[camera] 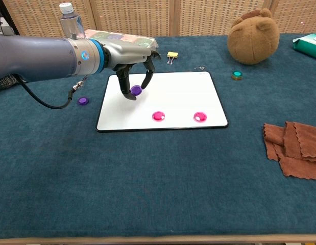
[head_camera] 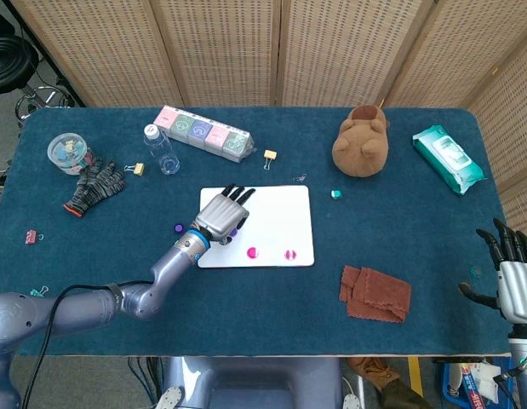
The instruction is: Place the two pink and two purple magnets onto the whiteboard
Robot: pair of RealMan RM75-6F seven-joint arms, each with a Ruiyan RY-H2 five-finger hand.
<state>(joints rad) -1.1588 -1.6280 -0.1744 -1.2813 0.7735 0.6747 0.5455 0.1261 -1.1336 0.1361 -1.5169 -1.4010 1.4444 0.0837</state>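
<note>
The whiteboard [head_camera: 276,213] [camera: 183,97] lies mid-table with two pink magnets [head_camera: 253,252] [head_camera: 289,254] [camera: 158,116] [camera: 199,117] along its near edge. My left hand [head_camera: 220,216] [camera: 128,56] hovers over the board's left part and pinches a purple magnet [camera: 136,90] [head_camera: 233,230] between thumb and a finger, just above the surface. A second purple magnet [head_camera: 178,228] [camera: 83,100] rests on the cloth left of the board. My right hand [head_camera: 512,273] stays at the table's far right edge, fingers spread, holding nothing.
A water bottle [head_camera: 162,150] [camera: 73,35] and a row of boxes [head_camera: 203,132] stand behind the board. A plush bear [head_camera: 361,141] [camera: 253,34], a green magnet [camera: 237,75], a brown cloth [head_camera: 375,294] [camera: 295,149], a wipes pack [head_camera: 449,158] and a glove [head_camera: 94,187] lie around.
</note>
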